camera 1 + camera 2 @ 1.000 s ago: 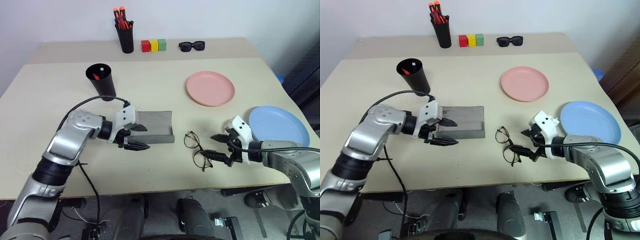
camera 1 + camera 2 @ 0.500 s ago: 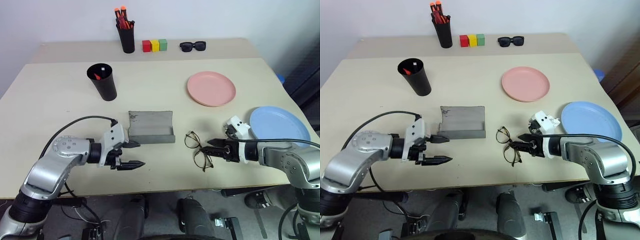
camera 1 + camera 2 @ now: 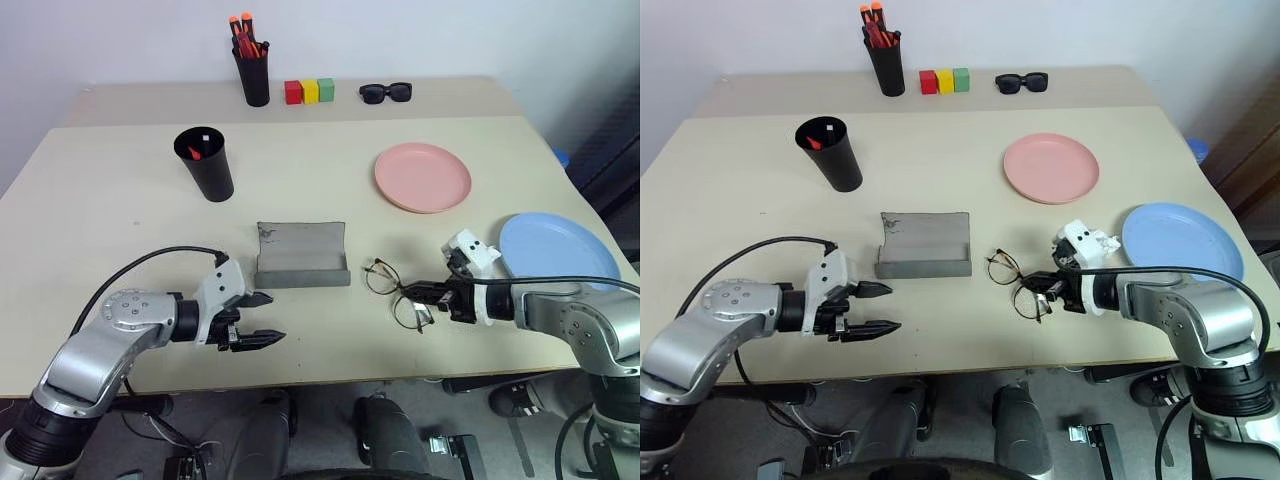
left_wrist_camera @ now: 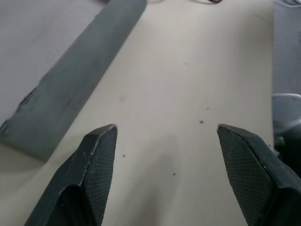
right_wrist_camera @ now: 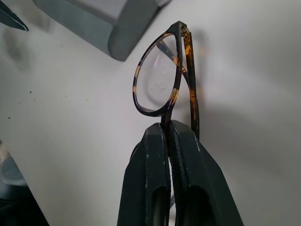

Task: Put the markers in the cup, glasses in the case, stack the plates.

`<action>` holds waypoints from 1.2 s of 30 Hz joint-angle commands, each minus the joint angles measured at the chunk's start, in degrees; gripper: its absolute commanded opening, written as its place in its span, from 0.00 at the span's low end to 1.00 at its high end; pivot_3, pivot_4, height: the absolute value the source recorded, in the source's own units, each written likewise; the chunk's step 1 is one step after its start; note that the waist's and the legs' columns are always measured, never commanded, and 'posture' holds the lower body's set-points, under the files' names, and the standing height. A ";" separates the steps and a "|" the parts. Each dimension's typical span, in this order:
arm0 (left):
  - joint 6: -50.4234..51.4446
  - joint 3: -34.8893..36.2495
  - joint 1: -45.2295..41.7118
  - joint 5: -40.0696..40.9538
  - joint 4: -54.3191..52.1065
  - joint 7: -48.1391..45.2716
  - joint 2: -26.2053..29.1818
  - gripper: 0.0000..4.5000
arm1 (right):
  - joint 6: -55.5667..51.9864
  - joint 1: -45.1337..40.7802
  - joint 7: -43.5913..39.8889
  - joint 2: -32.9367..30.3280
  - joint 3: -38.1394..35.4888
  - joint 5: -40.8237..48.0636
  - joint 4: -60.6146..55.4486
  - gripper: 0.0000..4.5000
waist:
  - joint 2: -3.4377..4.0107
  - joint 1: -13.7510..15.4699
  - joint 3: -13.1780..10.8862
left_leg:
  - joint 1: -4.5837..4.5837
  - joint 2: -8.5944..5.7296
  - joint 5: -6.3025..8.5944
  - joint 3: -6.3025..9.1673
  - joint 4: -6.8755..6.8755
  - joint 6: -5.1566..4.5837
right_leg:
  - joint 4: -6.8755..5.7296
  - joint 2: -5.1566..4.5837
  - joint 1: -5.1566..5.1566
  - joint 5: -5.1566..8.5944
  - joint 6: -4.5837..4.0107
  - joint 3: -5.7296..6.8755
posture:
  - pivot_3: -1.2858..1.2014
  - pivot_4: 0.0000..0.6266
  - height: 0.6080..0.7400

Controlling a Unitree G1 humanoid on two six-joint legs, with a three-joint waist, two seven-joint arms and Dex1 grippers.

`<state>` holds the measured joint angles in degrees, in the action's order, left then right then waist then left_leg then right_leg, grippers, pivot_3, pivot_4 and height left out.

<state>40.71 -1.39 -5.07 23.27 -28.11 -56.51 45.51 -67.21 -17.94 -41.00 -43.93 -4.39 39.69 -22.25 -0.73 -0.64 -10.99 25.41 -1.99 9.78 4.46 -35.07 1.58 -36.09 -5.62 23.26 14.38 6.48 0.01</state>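
The tortoiseshell-rimmed glasses (image 3: 384, 281) lie just right of the open grey case (image 3: 302, 256). My right gripper (image 3: 410, 292) is shut on their rim at the bridge, and the right wrist view shows one lens (image 5: 159, 77) standing up past the closed fingertips (image 5: 157, 141). My left gripper (image 3: 273, 318) hangs open and empty over bare table, in front of the case and to its left (image 4: 70, 80). The black cup (image 3: 206, 166) at the back left holds the two markers (image 3: 193, 153). The pink plate (image 3: 422, 177) and the blue plate (image 3: 556, 250) lie apart on the right.
Along the back of the table (image 3: 120, 230) stand a black pen pot with orange-capped pens (image 3: 251, 72), three coloured blocks (image 3: 308, 91) and black sunglasses (image 3: 385, 92). A black cable (image 3: 150, 262) arcs over my left forearm.
My right gripper has shut on the glasses and tipped them up, shifting them slightly towards the case. My left gripper has drawn back from the case towards the table's near edge, still open.
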 commanded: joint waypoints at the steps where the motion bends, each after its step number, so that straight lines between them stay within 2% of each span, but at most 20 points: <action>1: -9.31 6.99 2.32 0.73 2.44 2.58 -3.62 0.77 | 4.61 -7.85 -1.19 -1.20 2.20 -1.02 -5.61 0.01 | 0.10 -0.18 0.01 | 0.00 0.01 0.00 0.00 0.01 0.00 | 0.00 0.00 0.02 0.00 -0.01 0.00 | 0.52 0.24 1.00; 2: -13.46 9.04 3.25 0.67 4.01 3.14 -5.45 0.77 | 7.09 -10.69 -1.62 -1.15 4.55 -2.95 -5.91 0.01 | 0.14 -0.24 0.02 | 0.00 0.01 0.00 -0.02 0.04 0.00 | 0.01 -0.01 0.04 0.01 -0.01 -0.02 | 0.52 0.24 1.00; 4: -15.45 11.27 4.38 1.04 6.00 4.09 -7.21 0.77 | 10.25 -15.50 -1.93 -0.25 8.77 -6.12 -5.01 0.01 | 0.13 -0.11 0.03 | 0.00 0.04 0.01 -0.06 0.08 0.01 | 0.01 -0.01 0.10 0.01 -0.03 -0.04 | 0.52 0.24 1.00; 8: -22.16 16.24 6.29 3.42 10.53 5.15 -12.07 0.77 | 14.95 -26.37 -2.62 6.95 18.88 -11.95 2.31 0.01 | 0.10 -0.15 0.06 | 0.02 0.03 0.00 -0.05 0.09 0.01 | 0.03 -0.01 0.11 0.02 -0.06 -0.04 | 0.52 0.24 1.00; 14: -21.26 18.22 10.27 4.19 7.08 7.39 -11.55 0.77 | 30.42 -33.61 -9.31 13.11 31.99 -24.59 17.43 0.01 | 0.09 0.07 0.06 | 0.04 -0.08 0.00 -0.01 0.07 0.01 | 0.06 -0.06 0.16 0.01 -0.05 -0.03 | 0.52 0.24 1.00; 19: -19.75 19.00 13.34 5.83 2.79 8.30 -10.57 0.77 | 36.76 -34.14 -13.51 14.71 34.32 -29.74 25.98 0.01 | 0.11 -0.15 0.06 | 0.02 -0.08 0.01 -0.02 0.10 0.02 | 0.00 -0.05 0.13 0.01 -0.04 -0.03 | 0.52 0.24 1.00; 25: -18.84 18.79 14.69 6.42 0.57 9.90 -10.25 0.77 | 36.31 -32.82 -20.19 14.09 33.60 -29.60 24.56 0.01 | 0.13 -0.26 0.05 | -0.01 -0.06 0.01 -0.03 0.17 0.03 | -0.04 0.04 0.16 0.01 -0.04 -0.03 | 0.52 0.24 1.00; 28: -19.20 18.20 14.28 5.87 1.28 10.10 -10.22 0.77 | 35.89 -32.87 -20.39 14.95 32.94 -30.15 25.00 0.22 | 0.13 -0.24 0.05 | -0.01 -0.07 0.01 -0.04 0.16 0.03 | -0.04 0.04 0.16 0.01 -0.05 -0.03 | 0.52 0.24 1.00; 33: -19.80 17.92 11.67 5.31 3.54 10.59 -10.05 0.77 | 35.13 -33.17 -17.91 16.98 30.56 -30.59 25.23 0.76 | 0.13 -0.20 0.05 | -0.01 -0.10 0.01 -0.03 0.17 0.03 | -0.05 0.05 0.17 0.01 -0.05 -0.03 | 0.52 0.24 1.00; 36: -17.74 17.65 7.16 6.52 6.15 12.37 -10.91 0.77 | 34.95 -32.93 -15.92 17.89 28.19 -30.45 24.62 0.76 | 0.13 -0.03 0.05 | -0.01 -0.14 0.00 -0.02 0.16 0.04 | -0.05 0.05 0.17 0.00 -0.04 -0.02 | 0.52 0.24 1.00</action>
<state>22.22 16.39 4.04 28.75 -22.33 -45.36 34.73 -32.24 -50.30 -58.11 -26.47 26.64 9.13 4.25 -0.60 -0.68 -10.94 25.40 -2.14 9.78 4.44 -34.92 1.61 -36.13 -5.56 23.42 14.39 6.45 -0.01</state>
